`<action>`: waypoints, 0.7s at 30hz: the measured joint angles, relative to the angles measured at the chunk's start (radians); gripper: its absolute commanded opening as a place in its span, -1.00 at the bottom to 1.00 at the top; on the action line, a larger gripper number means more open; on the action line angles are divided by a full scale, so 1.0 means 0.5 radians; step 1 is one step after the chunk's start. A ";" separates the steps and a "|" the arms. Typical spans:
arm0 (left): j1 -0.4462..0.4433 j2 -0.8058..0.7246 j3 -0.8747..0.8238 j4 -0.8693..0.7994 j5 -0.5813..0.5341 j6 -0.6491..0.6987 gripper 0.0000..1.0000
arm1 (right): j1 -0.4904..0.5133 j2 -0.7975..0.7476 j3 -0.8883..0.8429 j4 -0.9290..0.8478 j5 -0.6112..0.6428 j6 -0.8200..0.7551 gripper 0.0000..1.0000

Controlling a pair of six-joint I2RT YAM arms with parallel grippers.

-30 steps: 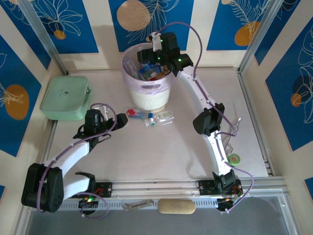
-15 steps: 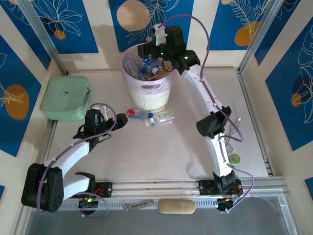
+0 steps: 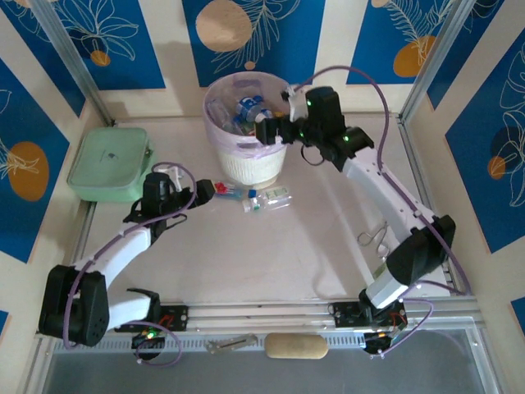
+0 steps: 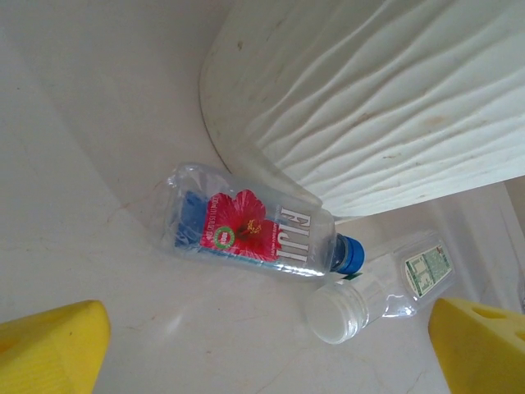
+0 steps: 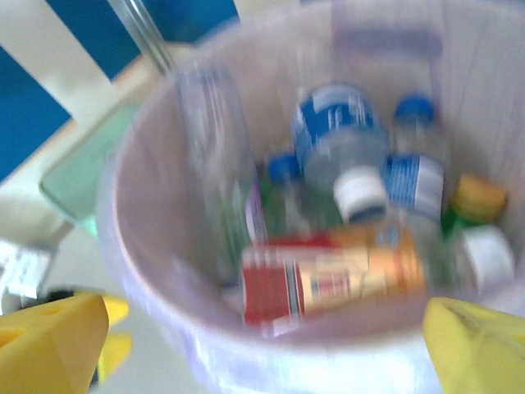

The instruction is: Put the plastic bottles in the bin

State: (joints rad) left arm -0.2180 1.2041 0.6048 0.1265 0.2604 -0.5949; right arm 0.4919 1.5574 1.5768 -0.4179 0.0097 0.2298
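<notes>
The walls (image 3: 246, 37) behind the bin carry blue panels with pale leaf drawings and orange-tan discs, set between cream strips. The table (image 3: 271, 246) is a pale, slightly scuffed sheet framed by metal rails. In the left wrist view it looks glossy white.

The bin (image 3: 246, 168) stands at the far middle of the table, a ribbed white tub with a translucent pinkish liner folded over its rim. The left wrist view cuts it off, showing just its lower wall (image 4: 385, 107). The right wrist view looks down into it (image 5: 135, 164), but everything there is smeared by blur.

Left of the bin sits a pale-green lidded box (image 3: 109, 162).

The right gripper (image 3: 267, 131) hangs at the bin's right rim. Its yellow fingers (image 5: 49, 341) stand wide with nothing between them. The left gripper (image 3: 201, 199) is in front of the bin and to its left, low over the table, fingers (image 4: 49, 345) also spread wide and empty.

Inside the bin lies a heap of bottles (image 5: 340, 148) with blue labels, a red-and-orange one and a yellow cap. Their number is hard to make out.

Two bottles lie on the table just in front of the bin. The red-flowered bottle (image 4: 246, 230) has a blue cap. The white-capped bottle (image 4: 369, 295) is just beside it, and its far end is in plain view.
</notes>
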 measured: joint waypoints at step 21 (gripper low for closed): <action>0.001 0.190 0.070 0.120 0.055 -0.216 0.99 | 0.091 0.242 -1.002 0.428 -0.381 -0.375 0.98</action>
State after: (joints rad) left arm -0.2176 1.2991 0.6399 0.1864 0.2878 -0.7029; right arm 0.5373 1.6783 1.0760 -0.2039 -0.1810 0.0425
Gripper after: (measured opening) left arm 0.994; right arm 0.992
